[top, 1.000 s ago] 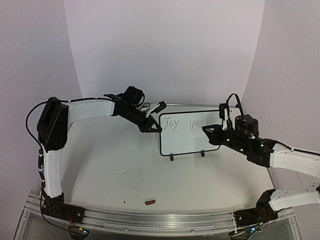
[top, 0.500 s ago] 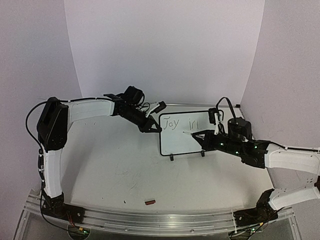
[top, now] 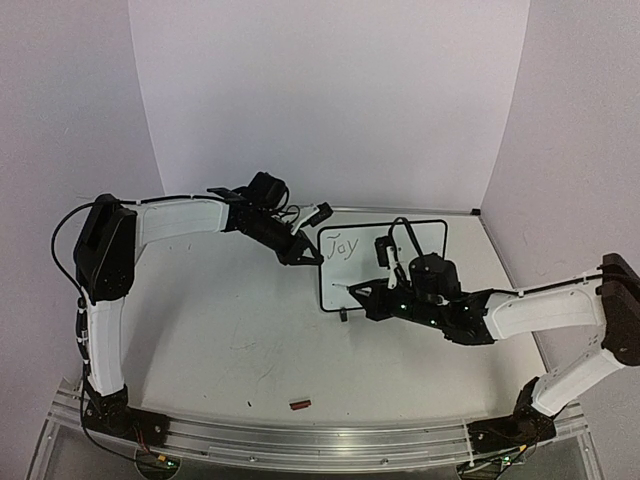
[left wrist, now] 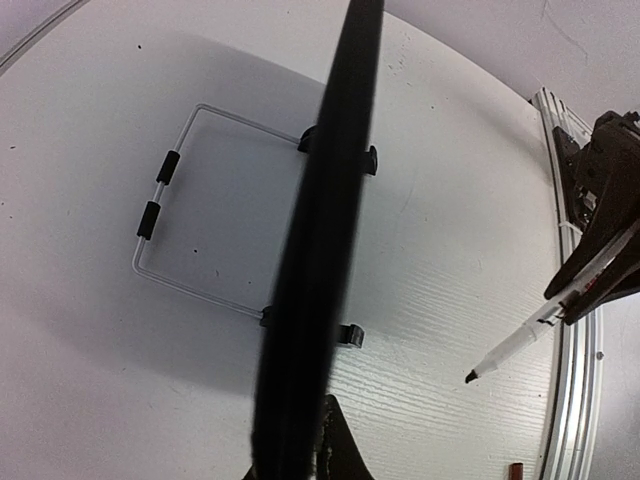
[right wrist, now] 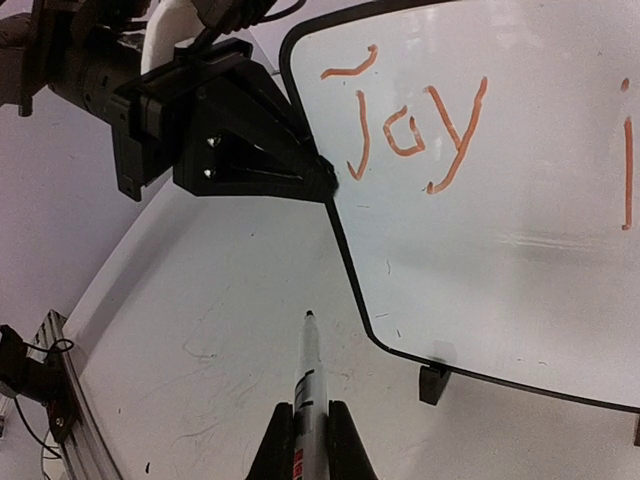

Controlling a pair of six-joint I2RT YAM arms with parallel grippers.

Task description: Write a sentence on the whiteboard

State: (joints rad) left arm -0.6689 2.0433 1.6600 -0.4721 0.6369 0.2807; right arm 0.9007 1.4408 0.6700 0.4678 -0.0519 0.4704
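Whiteboard [top: 345, 272]: standing on its two black feet at the far middle of the table [top: 200, 330], long axis running left to right, face towards the arms; a wire stand [left wrist: 170, 225] shows behind it in the left wrist view. Sentence [right wrist: 420, 135]: begun only, "Joy" in the upper left of the board and one dotted stroke near the right edge of the right wrist view; the area beneath is bare. Left gripper [top: 316, 254]: clamped on the board's left edge, steadying it. Right gripper [right wrist: 308, 445]: closed on a marker [right wrist: 308, 375], cap off, tip forward. Key relation: the marker's tip lies just in front of the board's lower left part, clear of the writing face; the board lies ahead and to the right of it, and the marker's long axis runs slantwise to the left, towards the face. Judgement: the right arm is the writing arm and the nearer to the bare area; the next stroke needs the tip turned right and onto the board below "Joy"
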